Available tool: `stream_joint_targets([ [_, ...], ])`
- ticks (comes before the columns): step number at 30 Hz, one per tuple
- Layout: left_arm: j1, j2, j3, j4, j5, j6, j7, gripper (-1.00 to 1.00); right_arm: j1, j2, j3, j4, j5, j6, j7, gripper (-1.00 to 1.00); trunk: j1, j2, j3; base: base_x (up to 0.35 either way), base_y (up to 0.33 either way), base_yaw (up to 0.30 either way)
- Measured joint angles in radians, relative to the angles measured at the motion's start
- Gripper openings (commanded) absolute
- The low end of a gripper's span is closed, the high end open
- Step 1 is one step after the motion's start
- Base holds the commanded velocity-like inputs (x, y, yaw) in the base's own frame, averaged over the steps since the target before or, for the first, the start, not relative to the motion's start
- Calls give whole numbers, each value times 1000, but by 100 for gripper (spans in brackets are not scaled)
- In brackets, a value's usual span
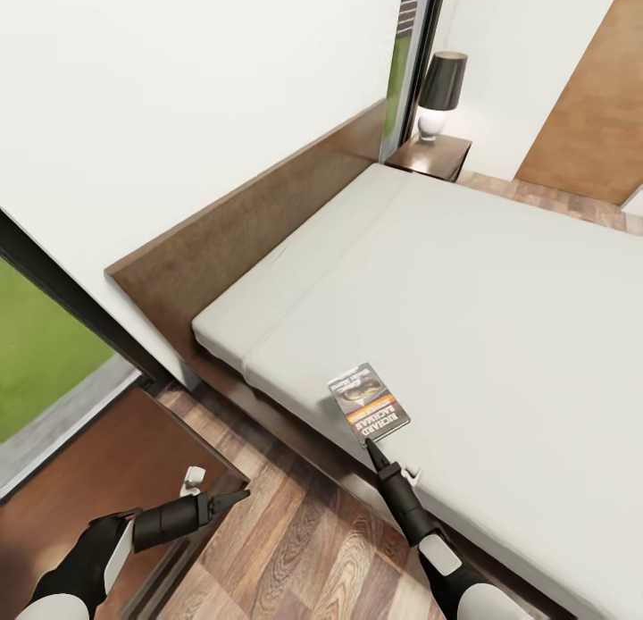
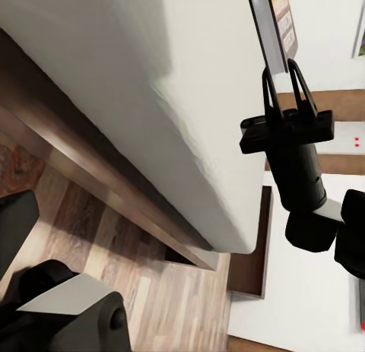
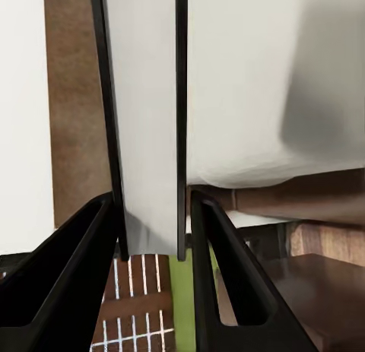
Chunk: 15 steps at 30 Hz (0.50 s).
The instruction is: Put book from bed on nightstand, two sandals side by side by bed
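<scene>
The book [image 1: 370,402], held up above the near edge of the bed [image 1: 500,272], is clamped at its edge between the narrowed fingers of the right gripper [image 1: 372,447], so a carry to the nightstand [image 1: 432,155] is judged next, while the left gripper [image 1: 234,497] is held idle, apparently closed.

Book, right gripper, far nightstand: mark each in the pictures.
book [image 1: 369,400], head view, middle of its cover, near the bed's edge.
right gripper [image 1: 375,448], head view, fingertips at the book's near edge.
nightstand [image 1: 430,155], head view, bare top in front of the lamp.
</scene>
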Motion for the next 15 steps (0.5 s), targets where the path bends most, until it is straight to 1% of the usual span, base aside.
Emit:
stream_joint_targets([
  [10,0,0,0,1,0,0,-1,100,0,0,7,0,1,9,0,-100,-38,70,31,0,0,0],
  [12,0,0,0,1,0,0,-1,100,0,0,33,-1,4,30,0,-100,-46,84,38,0,0,0],
  [13,0,0,0,1,0,0,-1,100,0,0,55,-3,6,43,0,-100,-50,91,41,0,0,0],
  [14,0,0,0,1,0,0,-1,100,0,0,96,-14,7,62,0,-100,-54,98,44,0,0,0],
  [15,0,0,0,0,0,0,-1,100,0,0,112,-21,8,68,0,-100,-58,105,47,0,0,0],
])
